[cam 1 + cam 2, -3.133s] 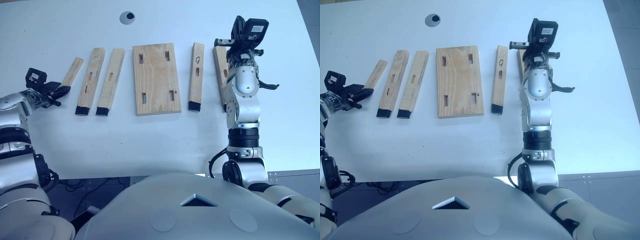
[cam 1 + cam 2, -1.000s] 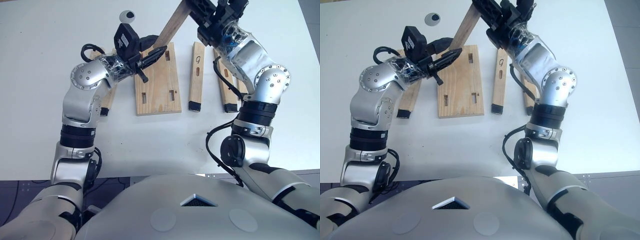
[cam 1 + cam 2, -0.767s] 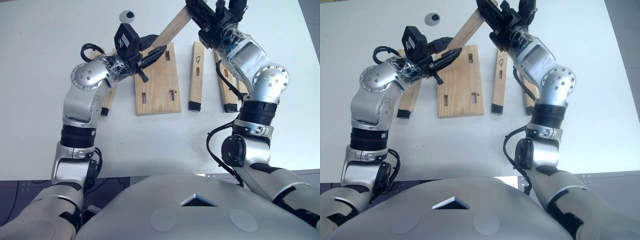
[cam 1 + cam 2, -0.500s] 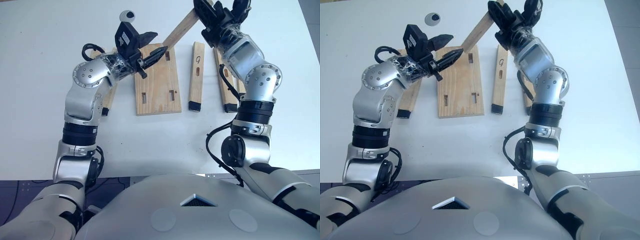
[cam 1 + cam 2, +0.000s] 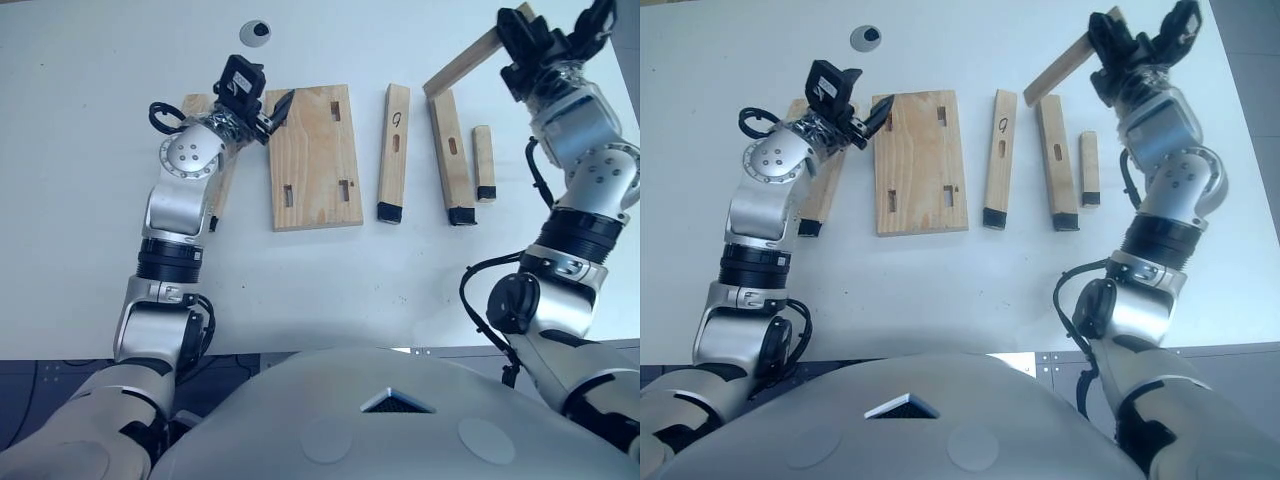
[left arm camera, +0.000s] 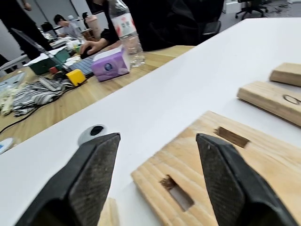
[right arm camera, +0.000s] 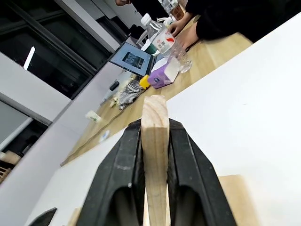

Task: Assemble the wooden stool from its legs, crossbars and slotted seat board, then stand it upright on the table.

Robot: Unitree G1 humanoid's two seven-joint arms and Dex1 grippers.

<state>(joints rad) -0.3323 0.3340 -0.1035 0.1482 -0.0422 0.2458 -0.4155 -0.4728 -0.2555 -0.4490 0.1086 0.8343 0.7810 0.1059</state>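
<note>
The slotted seat board (image 5: 313, 157) lies flat mid-table. My left gripper (image 5: 272, 112) hovers open at its far left corner; in the left wrist view the fingers (image 6: 89, 188) straddle that corner of the board (image 6: 211, 160). My right gripper (image 5: 522, 42) is raised over the far right of the table, shut on one end of a wooden crossbar (image 5: 460, 68) that slants down to the left, and its fingers (image 7: 124, 165) clamp the bar (image 7: 155, 155). Two legs (image 5: 393, 152) (image 5: 450, 155) and a short leg (image 5: 484, 163) lie right of the board. More legs (image 5: 822, 190) lie partly under my left arm.
A round cable grommet (image 5: 255, 33) sits in the white table behind the board. The table's front half is bare white surface (image 5: 330, 280). Beyond the far edge stands a wooden desk with bottles and clutter (image 6: 113, 61).
My right gripper has swung right with the crossbar, away from the seat board. My left gripper has let go of the bar's lower end and drawn back to the board's far left corner.
</note>
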